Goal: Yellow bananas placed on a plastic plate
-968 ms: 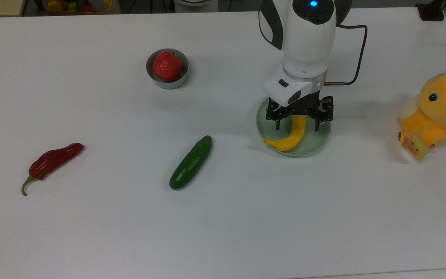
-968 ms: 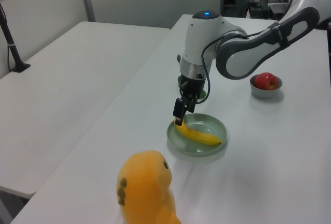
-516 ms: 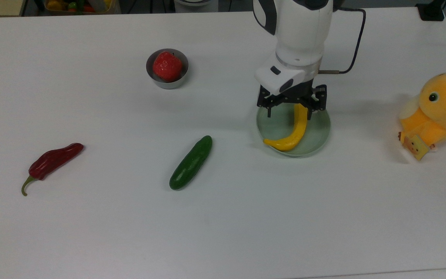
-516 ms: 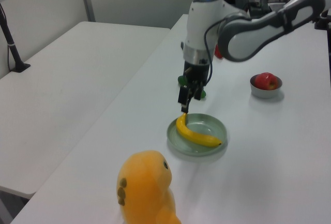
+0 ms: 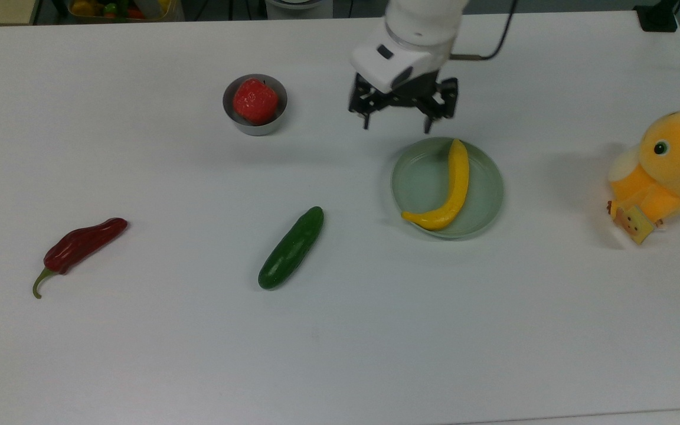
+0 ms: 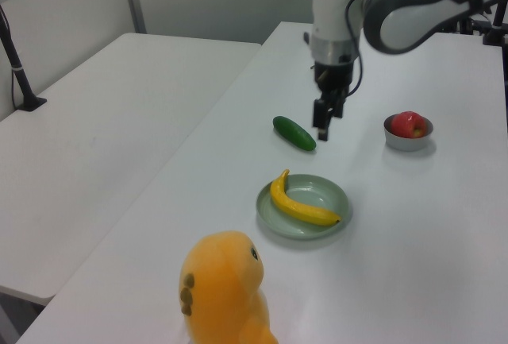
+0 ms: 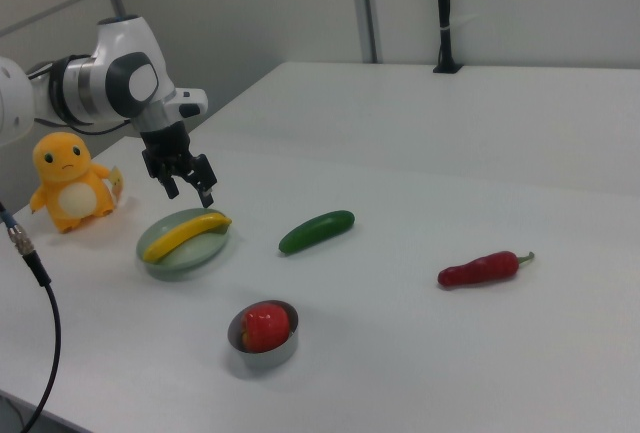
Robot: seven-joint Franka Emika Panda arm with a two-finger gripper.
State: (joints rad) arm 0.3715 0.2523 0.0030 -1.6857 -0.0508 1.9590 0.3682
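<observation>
The yellow banana (image 5: 451, 190) (image 6: 300, 205) (image 7: 186, 234) lies curved inside the pale green plastic plate (image 5: 419, 183) (image 6: 321, 191) (image 7: 176, 262), resting free. My gripper (image 5: 396, 124) (image 6: 323, 127) (image 7: 190, 189) hangs open and empty in the air, raised clear of the plate. In the top view it sits above the plate's upper left rim, between the plate and the grey bowl.
A grey metal bowl (image 5: 255, 127) (image 6: 408, 142) (image 7: 264, 352) holds a red fruit (image 5: 254, 101). A dark green cucumber (image 5: 291, 247) (image 6: 294, 133) (image 7: 316, 231) and a red chili pepper (image 5: 79, 247) (image 7: 482, 269) lie on the white table. An orange plush toy (image 5: 668, 169) (image 6: 224, 291) (image 7: 70, 181) sits at the top view's right.
The gripper has risen from just over the banana and drawn away toward the top view's upper left. The banana stays in the plate, fully uncovered now.
</observation>
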